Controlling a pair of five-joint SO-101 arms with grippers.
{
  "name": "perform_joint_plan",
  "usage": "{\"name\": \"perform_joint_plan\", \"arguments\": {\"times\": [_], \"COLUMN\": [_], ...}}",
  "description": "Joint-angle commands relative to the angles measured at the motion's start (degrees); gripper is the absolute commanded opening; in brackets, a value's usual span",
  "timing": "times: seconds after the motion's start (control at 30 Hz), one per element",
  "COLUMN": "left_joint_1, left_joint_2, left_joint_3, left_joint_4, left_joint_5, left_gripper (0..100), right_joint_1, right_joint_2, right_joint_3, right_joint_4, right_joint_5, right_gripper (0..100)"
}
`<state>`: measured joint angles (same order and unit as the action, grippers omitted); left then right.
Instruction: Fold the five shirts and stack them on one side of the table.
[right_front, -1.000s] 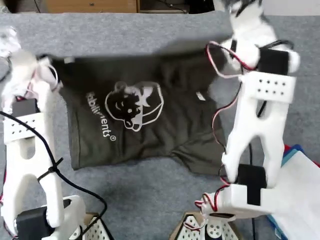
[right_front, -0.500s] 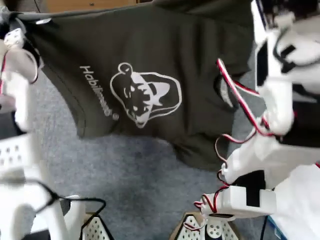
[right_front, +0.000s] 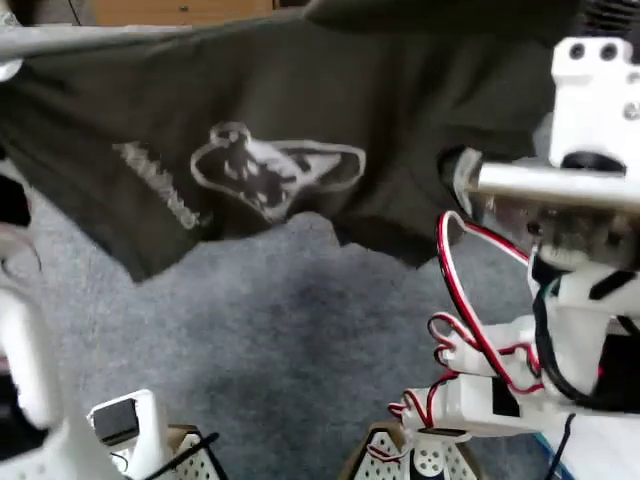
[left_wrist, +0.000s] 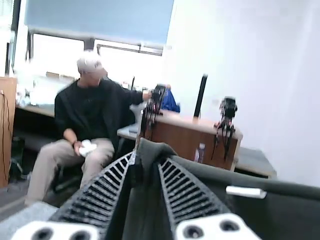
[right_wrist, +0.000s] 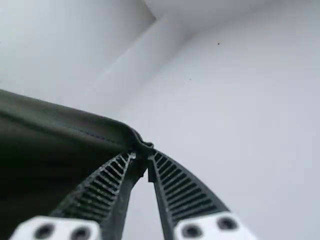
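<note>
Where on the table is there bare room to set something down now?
The grey table cover is bare in the middle, between the hanging hem of the lifted shirt and the arm bases. It is crowded at the right, where an arm stands over the table.

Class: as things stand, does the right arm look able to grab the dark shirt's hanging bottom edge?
Probably not: the right gripper is shut on an edge of the shirt, holding it up with the left gripper.
</note>
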<state>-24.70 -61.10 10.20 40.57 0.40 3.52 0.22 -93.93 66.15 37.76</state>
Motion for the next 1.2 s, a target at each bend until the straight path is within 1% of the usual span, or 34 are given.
{"name": "perform_joint_plan", "arguments": {"times": [0.0,0.1,0.2,0.37,0.43,0.57,0.63,0.77,0.9,1.03,1.1,1.17], "left_joint_1": [-0.62,-0.53,-0.79,-0.62,-0.53,-0.35,1.05,3.08,5.89,6.77,6.77,7.12], "left_joint_2": [-2.15,-4.97,-7.08,-7.69,-7.69,-7.52,-7.52,-7.69,-7.25,-7.08,-6.99,-5.85], "left_joint_3": [1.85,4.66,5.19,5.19,5.19,6.77,8.88,14.86,22.15,33.23,38.68,42.73], "left_joint_4": [0.44,2.9,3.34,6.42,7.3,6.68,5.71,1.05,-7.21,-18.73,-24.7,-28.66], "left_joint_5": [0.0,0.0,-0.09,-3.78,-3.69,-3.6,-3.6,-3.6,-3.6,-3.69,-3.78,-3.87], "left_gripper": [2,2,2,2,2,2,2,2,2,2,2,2], "right_joint_1": [0.31,0.31,0.22,0.04,0.04,-0.13,-0.75,-2.33,-2.33,-2.33,-2.15,-2.15], "right_joint_2": [-0.4,-1.98,-4.0,-5.67,-5.58,-5.76,-5.58,-5.58,-5.58,-5.58,-5.58,-5.58], "right_joint_3": [-1.01,-0.48,-0.31,-0.22,-0.22,4.26,7.16,15.34,24.48,36.0,42.59,49.8], "right_joint_4": [-1.41,-1.14,-1.14,-1.14,-1.14,0.35,0.44,0.44,-1.05,-6.24,-10.37,-15.03], "right_joint_5": [0.97,2.81,3.16,3.16,2.99,2.81,2.73,2.73,2.73,1.23,-0.26,-1.05], "right_gripper": [0.7,0.7,0.7,0.7,0.7,0.6,0.6,0.5,0.5,0.5,0.5,0.5]}}
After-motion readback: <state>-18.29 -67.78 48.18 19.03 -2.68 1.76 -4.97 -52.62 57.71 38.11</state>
